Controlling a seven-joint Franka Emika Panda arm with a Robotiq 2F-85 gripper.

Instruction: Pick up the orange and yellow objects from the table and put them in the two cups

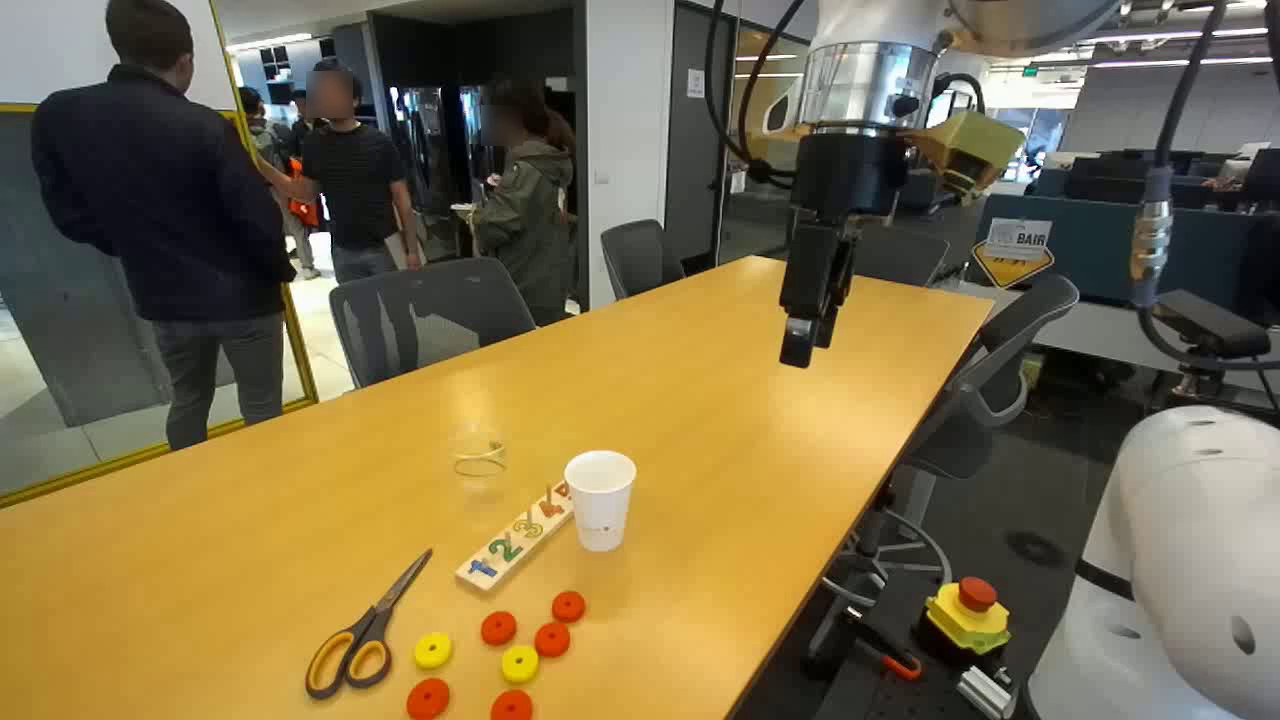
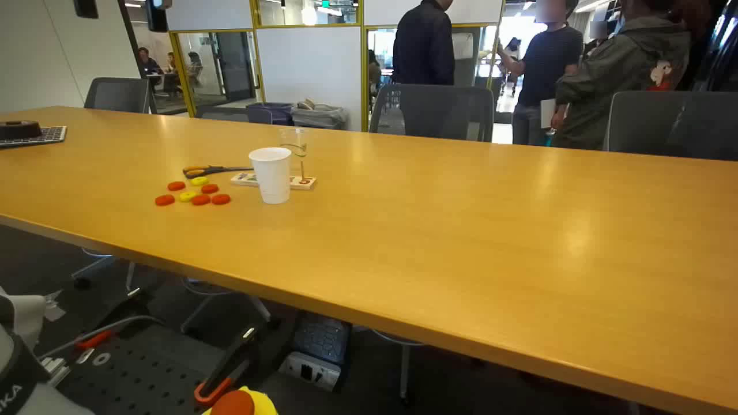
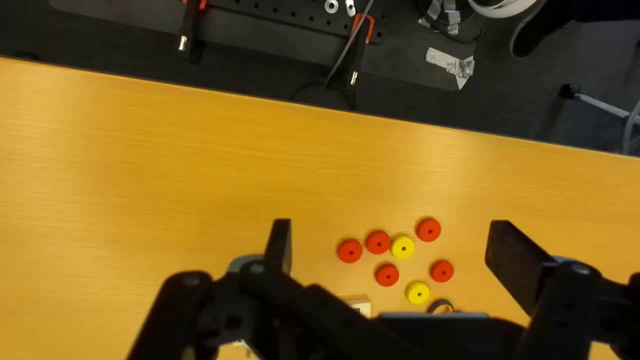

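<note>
Several red-orange discs point(image 1: 498, 628) and two yellow discs point(image 1: 433, 650) lie loosely grouped on the table. They also show in an exterior view as red-orange discs point(image 2: 209, 188) and yellow discs point(image 2: 199, 181). The white cup point(image 1: 600, 500) stands upright near them, also seen in an exterior view as the white cup point(image 2: 272, 176). The clear cup point(image 1: 480, 458) stands farther back and is faint. My gripper point(image 1: 808, 345) is high above the table, away from the cups. In the wrist view my gripper point(image 3: 390, 222) is open and empty, with red-orange discs point(image 3: 378, 242) and yellow discs point(image 3: 403, 247) far below. Both cups are out of the wrist view.
A pale number board point(image 1: 515, 540) with pegs lies beside the white cup. Yellow-handled scissors point(image 1: 370, 630) lie by the discs. A keyboard point(image 2: 52, 136) with a dark object on it is at the table's far end. Chairs point(image 1: 430, 315) stand along the table point(image 1: 700, 400); people stand behind.
</note>
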